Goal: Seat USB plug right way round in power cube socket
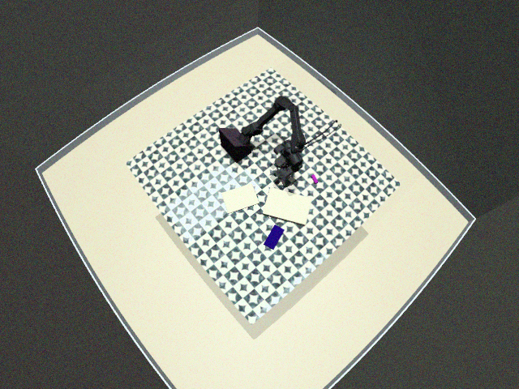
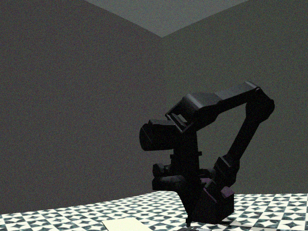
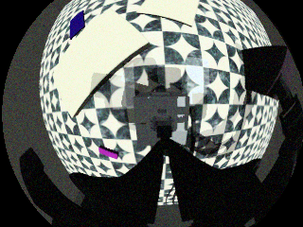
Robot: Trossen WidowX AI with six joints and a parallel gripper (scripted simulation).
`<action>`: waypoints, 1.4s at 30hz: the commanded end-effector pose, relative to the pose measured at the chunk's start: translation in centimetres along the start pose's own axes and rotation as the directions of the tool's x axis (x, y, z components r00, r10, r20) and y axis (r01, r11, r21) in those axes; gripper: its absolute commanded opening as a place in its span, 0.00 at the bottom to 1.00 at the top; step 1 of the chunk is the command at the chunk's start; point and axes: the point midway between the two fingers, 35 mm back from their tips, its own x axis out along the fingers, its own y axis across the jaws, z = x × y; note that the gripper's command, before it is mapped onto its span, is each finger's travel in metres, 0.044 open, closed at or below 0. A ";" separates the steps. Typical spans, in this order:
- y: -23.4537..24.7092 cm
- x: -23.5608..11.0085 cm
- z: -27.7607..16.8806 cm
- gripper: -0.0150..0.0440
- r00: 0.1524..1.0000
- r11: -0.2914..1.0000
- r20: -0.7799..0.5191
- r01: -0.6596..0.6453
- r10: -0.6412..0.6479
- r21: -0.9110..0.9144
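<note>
In the wrist view a pale grey power cube (image 3: 151,97) sits straight below the camera on the checkered mat. My gripper (image 3: 166,144) (image 1: 287,179) (image 2: 188,220) points down over its top. The fingers are closed on a small dark USB plug (image 3: 166,130) at the cube's top face. I cannot tell which way round the plug sits or how deep it is in the socket. In the top and exterior views the arm hides the cube and the plug. Two thin dark lines (image 1: 320,134) run away from the wrist to the right.
The arm's dark base box (image 1: 233,143) (image 2: 216,201) (image 3: 265,70) stands close behind. Two cream cards (image 1: 240,197) (image 1: 287,206) (image 3: 101,57) (image 3: 169,7) lie flat in front of the gripper, a blue flat block (image 1: 273,237) (image 3: 78,25) beyond them. A small magenta stick (image 1: 314,178) (image 3: 109,151) lies to the right.
</note>
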 end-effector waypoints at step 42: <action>0.1 0.5 -0.3 0.25 0.999 1.000 -0.032 -0.005 0.006 0.023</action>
